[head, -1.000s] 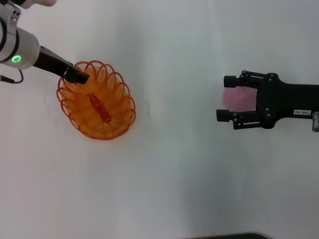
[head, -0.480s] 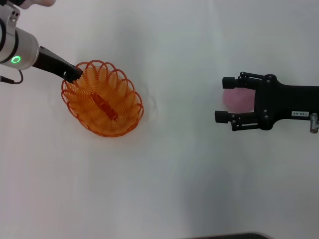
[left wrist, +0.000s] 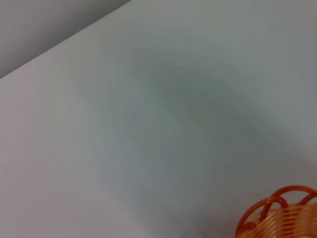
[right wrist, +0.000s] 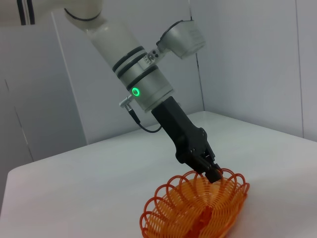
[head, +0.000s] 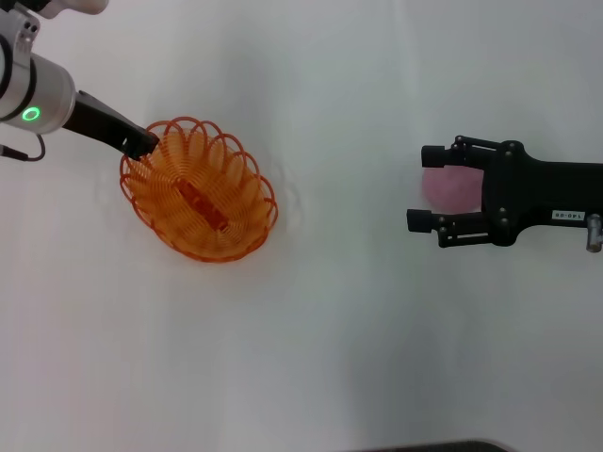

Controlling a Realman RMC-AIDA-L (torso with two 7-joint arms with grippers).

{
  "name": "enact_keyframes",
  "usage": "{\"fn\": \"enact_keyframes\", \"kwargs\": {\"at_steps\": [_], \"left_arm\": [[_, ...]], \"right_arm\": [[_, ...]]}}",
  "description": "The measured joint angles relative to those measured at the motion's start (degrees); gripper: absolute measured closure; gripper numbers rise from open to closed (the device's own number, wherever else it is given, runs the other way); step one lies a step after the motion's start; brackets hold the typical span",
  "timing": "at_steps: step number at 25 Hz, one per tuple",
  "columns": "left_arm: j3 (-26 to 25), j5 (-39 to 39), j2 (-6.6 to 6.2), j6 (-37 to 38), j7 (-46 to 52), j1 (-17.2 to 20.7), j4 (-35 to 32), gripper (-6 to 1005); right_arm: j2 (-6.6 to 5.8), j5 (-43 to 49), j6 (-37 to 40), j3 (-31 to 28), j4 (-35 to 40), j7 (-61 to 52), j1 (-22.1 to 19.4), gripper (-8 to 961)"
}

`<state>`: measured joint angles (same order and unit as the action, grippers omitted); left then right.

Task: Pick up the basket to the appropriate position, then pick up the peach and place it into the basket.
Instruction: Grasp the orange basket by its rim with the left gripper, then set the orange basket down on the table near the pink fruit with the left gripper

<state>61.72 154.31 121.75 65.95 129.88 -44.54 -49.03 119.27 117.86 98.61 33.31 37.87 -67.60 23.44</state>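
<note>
Basket (head: 199,202) has slid a bit toward the middle of the worktop (head: 330,358) and flattened out compared to a second ago, nudged by the left gripper (head: 143,144), which is pinching its scalloped rim on the far-left side. Right gripper (head: 429,186) hasn't budged, fingers spread wide above the peach (head: 453,187), which sits well apart from the basket. I'd say keep the pull slow and low so the springy wire doesn't tip or slip, and stop nearer the peach
</note>
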Motion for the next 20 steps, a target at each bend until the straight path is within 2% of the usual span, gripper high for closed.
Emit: {"fn": "enact_keyframes", "kwargs": {"at_steps": [8, 14, 20], "left_arm": [[-0.1, -0.1, 0.98, 2.5, 0.4, 1.7, -4.9, 919], [-4.5, -0.2, 1.93, 8.6, 0.5, 2.9, -12.3, 926], [-6.4, -0.2, 2.08, 13.2, 4.5, 2.9, -16.6, 929]], "right_arm": [[0.00, 0.0, 0.0, 0.0, -0.1, 0.0, -0.1, 7], [0.00, 0.0, 0.0, 0.0, -0.1, 0.1, -0.2, 7], [0.00, -0.2, -0.1, 0.0, -0.1, 0.1, -0.2, 7]]}}
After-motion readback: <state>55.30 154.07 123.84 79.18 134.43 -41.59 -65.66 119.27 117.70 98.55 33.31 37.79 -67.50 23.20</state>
